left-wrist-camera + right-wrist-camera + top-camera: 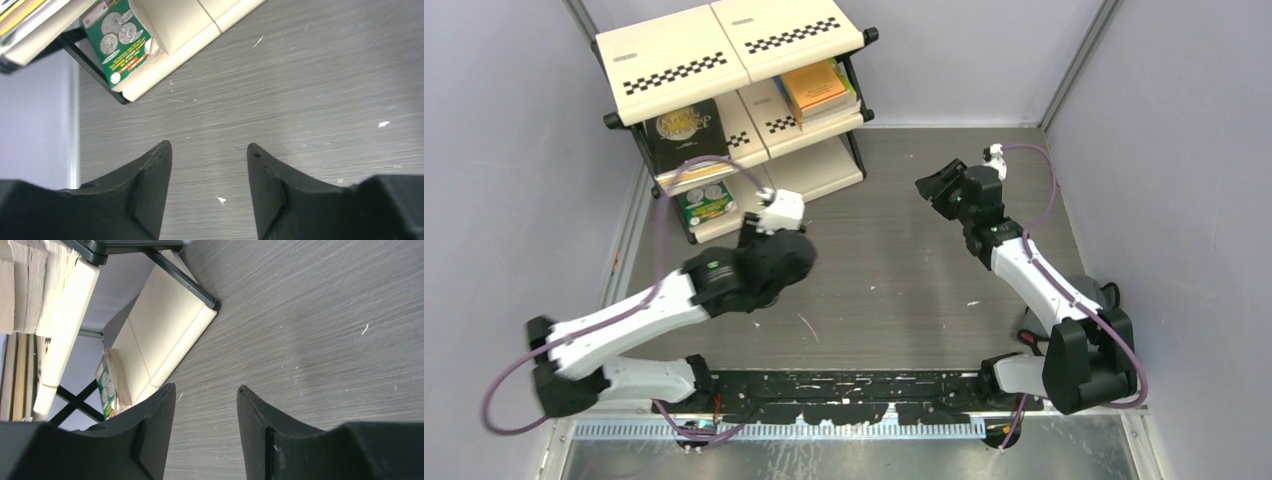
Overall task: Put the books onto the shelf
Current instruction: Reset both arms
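The 3-tier shelf (674,60) of cream plastic panels, black-and-white checkered strips and black tubular frame is standing at the far left corner of the grey wood-grain tabletop (894,260). A black paperback with gold lettering (686,132) is sitting on the left side of the middle tier, showing its cover. An orange-covered paperback (814,88) is lying on top of a small stack on the right side of that tier. A dark green paperback with round silver pictures (120,42) is lying at the left end of the bottom tier, by its front edge.

The black 2-finger left gripper (209,150) is hovering over bare tabletop just in front of the bottom tier, its fingers standing apart with nothing between them. The black 2-finger right gripper (206,390) is hanging above the tabletop to the right of the shelf, pointing toward it, its fingers likewise parted and holding nothing.
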Motion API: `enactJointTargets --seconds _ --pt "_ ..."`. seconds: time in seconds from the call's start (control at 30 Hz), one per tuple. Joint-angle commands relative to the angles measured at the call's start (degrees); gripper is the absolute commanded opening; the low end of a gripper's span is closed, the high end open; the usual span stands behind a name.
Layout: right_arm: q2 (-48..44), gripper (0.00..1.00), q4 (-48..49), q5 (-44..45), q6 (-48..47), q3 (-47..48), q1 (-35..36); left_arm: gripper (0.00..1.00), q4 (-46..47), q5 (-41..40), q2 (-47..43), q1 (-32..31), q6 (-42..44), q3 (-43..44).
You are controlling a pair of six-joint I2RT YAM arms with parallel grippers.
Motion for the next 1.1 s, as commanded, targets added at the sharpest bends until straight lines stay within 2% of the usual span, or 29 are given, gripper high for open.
enactJointTargets --seconds 0.0,0.1,0.23,0.3,0.4,0.47,0.53,0.63,0.77,0.93,1.07 --pt "1.1 0.56 -2.9 3.1 -7.7 6.9 0.1 0.64 12.4 -1.9 -15.9 -0.6 3.6 -6.4" --pt "2.5 0.6 -7.7 6.1 -11.8 10.3 0.3 0.78 18.6 -4.1 -23.5 -0.6 7.8 -11.2" --pt "5.1 0.65 -14.8 12.1 -17.1 15.1 1.0 0.92 25.8 -9.2 -27.6 -0.6 14.4 -15.0" --pt "4.9 0.76 -16.0 17.2 -19.3 15.3 1.8 0.99 30.7 -12.3 -27.6 -0.6 18.1 -17.4" --pt "4.7 0.85 -18.3 22.4 -20.2 15.5 2.1 1.0 35.7 -14.7 -26.3 0.4 20.8 -19.5" --pt "4.5 0.91 -20.0 24.7 -20.7 15.8 2.4 1.0 37.0 -13.0 -25.7 2.7 20.4 -20.5" --pt "4.2 0.94 -21.5 27.6 -21.3 15.8 3.0 1.0 35.8 -8.9 -25.4 7.9 18.1 -21.0" --pt "3.6 0.97 -23.5 30.2 -22.2 15.5 3.5 1.0 34.7 -1.5 -25.6 16.1 14.6 -21.7" --pt "2.6 0.99 -24.2 31.9 -22.5 15.1 3.7 1.0 36.1 5.5 -24.9 24.2 14.6 -22.2" --pt "0.8 1.0 -24.2 35.1 -23.5 14.4 4.6 1.0 36.7 10.3 -24.1 30.1 14.2 -22.6" --pt "0.3 1.0 -25.2 38.3 -24.2 15.0 5.2 1.0 36.9 11.6 -24.4 31.7 14.0 -23.2"
